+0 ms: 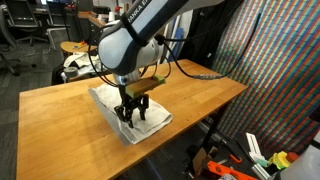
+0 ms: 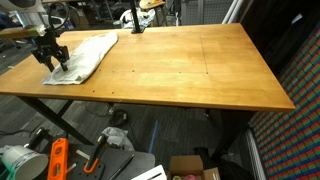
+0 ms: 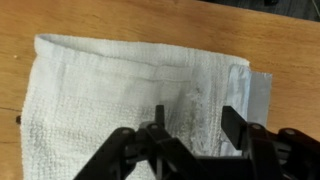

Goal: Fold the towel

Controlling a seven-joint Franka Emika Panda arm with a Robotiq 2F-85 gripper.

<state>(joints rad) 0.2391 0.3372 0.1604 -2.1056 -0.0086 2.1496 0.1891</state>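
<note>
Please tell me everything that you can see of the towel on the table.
The towel is a white, soft cloth with a fine woven grain and some wrinkles. It lies flat on the wooden table, close to one edge. It looks folded over already: in the wrist view a lower layer sticks out along one side. The tool stands right over it with its jaws apart. Whether it touches the cloth cannot be told.

White arm (image 1: 133, 42), dark lettering (image 1: 140, 13), black cables (image 1: 192, 72), black jaws.
</note>
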